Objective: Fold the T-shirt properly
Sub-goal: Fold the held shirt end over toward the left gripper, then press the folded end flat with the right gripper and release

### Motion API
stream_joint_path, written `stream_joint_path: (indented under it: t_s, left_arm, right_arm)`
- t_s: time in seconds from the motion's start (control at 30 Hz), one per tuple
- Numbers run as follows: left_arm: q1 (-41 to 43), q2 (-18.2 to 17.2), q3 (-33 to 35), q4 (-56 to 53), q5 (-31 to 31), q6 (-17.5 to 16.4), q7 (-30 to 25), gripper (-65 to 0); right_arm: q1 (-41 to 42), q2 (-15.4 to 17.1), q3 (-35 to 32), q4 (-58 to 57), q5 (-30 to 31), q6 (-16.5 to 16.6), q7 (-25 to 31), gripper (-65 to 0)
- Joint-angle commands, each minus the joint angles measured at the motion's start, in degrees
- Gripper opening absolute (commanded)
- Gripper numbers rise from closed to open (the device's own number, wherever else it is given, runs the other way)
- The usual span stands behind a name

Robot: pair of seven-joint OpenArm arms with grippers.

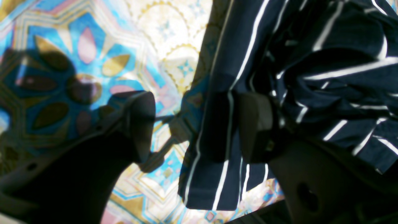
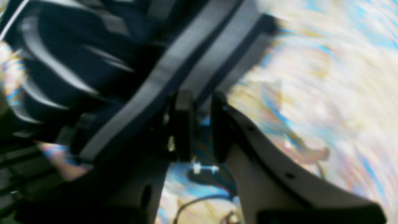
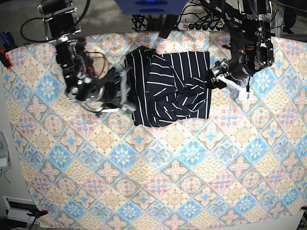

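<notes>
The T-shirt (image 3: 168, 91), dark navy with thin white stripes, lies crumpled and partly doubled over at the table's far middle. My left gripper (image 3: 214, 76) sits at its right edge. In the left wrist view that gripper (image 1: 199, 124) is partly open, with one finger (image 1: 255, 124) over the shirt (image 1: 326, 77) and the other over bare tablecloth, so the hem lies between them. My right gripper (image 3: 125, 91) is at the shirt's left edge. The blurred right wrist view shows its jaws (image 2: 201, 124) a narrow gap apart, tablecloth showing through, and the shirt (image 2: 62, 62) just left of them.
A pastel tile-patterned tablecloth (image 3: 168, 167) covers the whole table. A power strip (image 3: 201, 26) and cables lie beyond the far edge. A red clamp (image 3: 5, 60) holds the cloth at the left edge.
</notes>
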Motion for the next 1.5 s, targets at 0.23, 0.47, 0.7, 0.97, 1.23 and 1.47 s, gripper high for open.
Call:
stream_joint_path:
  t_s: [0.23,0.47,0.7,0.97,1.23,1.47]
  left_arm:
    - [-0.4,-0.3,-0.3,0.9,-0.8,-0.4,-0.5,-24.4]
    - [-0.3,-0.4,-0.6,1.1,-0.8,-0.4,-0.5,-24.4]
    - [0.0,-0.5,-4.1,1.2,-0.8,-0.4,-0.3,-24.4]
    - [0.1,-0.3,-3.9,1.2,-0.8,-0.4,-0.3,-24.4]
    - [1.0,-0.3,-3.9,1.8,-0.9,-0.4,-0.2,-24.4]
    - [3.7,-0.3,-3.9,6.9,-0.8,-0.4,-0.2,-24.4]
  right_arm:
    - [6.8,-3.2,-15.6,0.6,1.2,0.1,1.5,-54.3]
    - [10.1,-8.8,-23.3,-1.4,1.1,0.1,1.5,-54.2]
    - [10.2,-10.2,-16.5,0.7,-1.9,0.1,1.5,-54.4]
    - [10.4,-8.5,-12.2,-1.3,-2.5,0.1,3.5,-54.4]
    - [13.8,-14.8,-15.0,-11.5,-2.6,0.1,10.5,-54.2]
    - [20.1,-17.5,-14.8,-26.8,-2.6,0.1,20.7,-54.2]
